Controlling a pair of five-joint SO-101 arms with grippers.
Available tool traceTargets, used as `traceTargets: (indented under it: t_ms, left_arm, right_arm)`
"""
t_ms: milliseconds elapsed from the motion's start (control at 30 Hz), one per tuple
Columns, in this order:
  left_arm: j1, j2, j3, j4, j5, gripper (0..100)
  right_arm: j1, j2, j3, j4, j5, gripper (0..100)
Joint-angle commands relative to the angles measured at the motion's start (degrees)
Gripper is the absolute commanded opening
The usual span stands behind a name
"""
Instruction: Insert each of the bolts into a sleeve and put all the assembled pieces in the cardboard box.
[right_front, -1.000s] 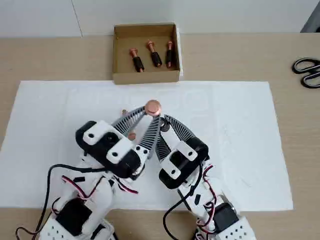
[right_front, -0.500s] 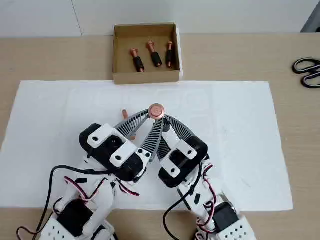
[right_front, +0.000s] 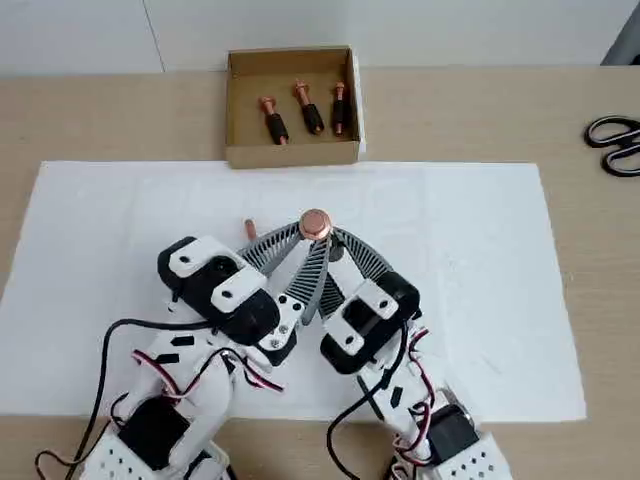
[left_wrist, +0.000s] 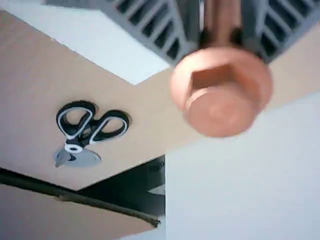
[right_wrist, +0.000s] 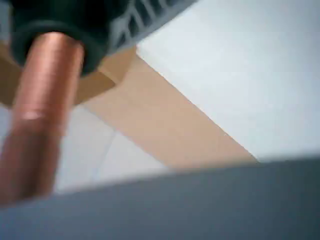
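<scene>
While both arms lean in over the white sheet, their tips meet at one raised point near the sheet's middle. Entries run left to right, from the high view.

Left arm: sits at the near left of the sheet and angles in toward the centre. The left fingers are closed on a copper bolt, gripping the shank just under the head. The left wrist view confirms this: the hex head faces the camera, with a grey ribbed finger on either side of the shank.

A loose bolt lies flat on the sheet just beyond the left fingers. It is partly hidden by them and no arm holds it.

The cardboard box sits on the bench at the sheet's far edge, slightly left of the meeting point. It holds three assembled pieces, each a copper bolt in a black sleeve. They lie side by side with heads toward the far wall.

The gripped bolt is held above the sheet with its head up toward the overhead camera, between both sets of fingers.

Right arm: sits near centre-right and angles in leftward. The right fingers are clamped on a black sleeve. In the right wrist view, threaded copper shank sticks out of the sleeve's upper end, so the bolt is partway into the sleeve.

The scissors have black handles and lie on bare bench at the far right, well apart from the arms.
</scene>
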Motion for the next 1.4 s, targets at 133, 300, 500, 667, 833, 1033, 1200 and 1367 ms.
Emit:
traceTargets:
  t_ms: [133, 300, 500, 667, 833, 1033, 1200, 1367]
  left_arm:
    - [0.2, -0.4, -0.4, 4.0, 0.2, 1]
    - [0.2, -0.5, -0.7, 13.9, -0.1, 7]
    - [0.1, -0.6, -0.7, 16.6, -0.1, 21]
    - [-0.2, -0.6, -0.8, 16.4, -0.3, 22]
    - [-9.2, -0.6, -7.1, 16.4, -3.4, 22]
    - [-22.9, -0.7, -25.2, 18.5, -4.6, 22]
    - [-33.9, -0.7, -36.9, 31.4, -4.6, 10]
    - [-50.2, -0.7, -37.1, 39.1, -4.1, 1]
  right_arm:
    - [1.3, -1.1, 0.3, -0.8, 0.3, 0.4]
    - [1.3, -1.1, 0.3, -0.8, 0.3, 0.4]
    - [1.3, -1.1, 0.3, -0.8, 0.3, 0.4]
    - [1.3, -1.1, 0.3, -0.8, 0.3, 0.4]
    - [1.4, -1.1, 0.3, -0.8, 0.3, 0.4]
    - [4.1, -1.1, 0.3, -0.7, 0.3, 0.4]
    - [7.5, -1.1, 0.3, 2.5, -2.2, 0.4]
    - [11.6, -1.2, -3.5, 11.5, -13.6, 0.4]
